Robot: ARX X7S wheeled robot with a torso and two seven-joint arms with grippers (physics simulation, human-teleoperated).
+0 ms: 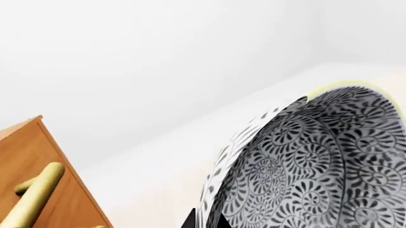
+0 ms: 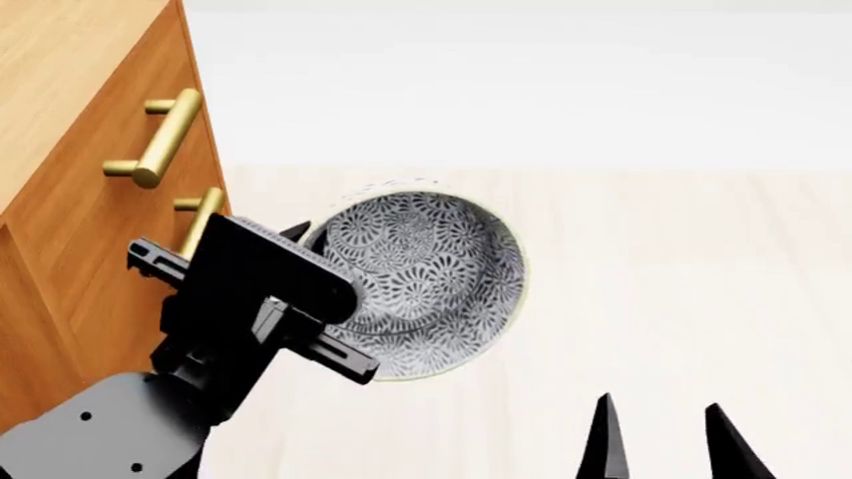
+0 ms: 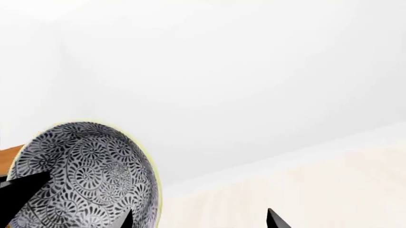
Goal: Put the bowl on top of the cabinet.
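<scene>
The bowl (image 2: 426, 284), white with a dense grey-black floral pattern, hangs tilted in the air beside the front of the orange-brown cabinet (image 2: 80, 120). My left gripper (image 2: 303, 239) is shut on the bowl's rim on the cabinet side. In the left wrist view the rim of the bowl (image 1: 317, 166) passes between the two tips of the left gripper (image 1: 204, 221). My right gripper (image 2: 665, 434) stands open and empty, low and to the right of the bowl. In the right wrist view, the bowl (image 3: 82, 171) lies to one side of the open right gripper (image 3: 199, 219).
Brass bar handles (image 2: 160, 140) stick out from the cabinet front, close to my left arm. One handle (image 1: 38, 190) shows in the left wrist view on the cabinet (image 1: 32, 147). Pale wooden floor (image 2: 665, 279) spreads to the right, and a white wall (image 2: 533, 80) stands behind.
</scene>
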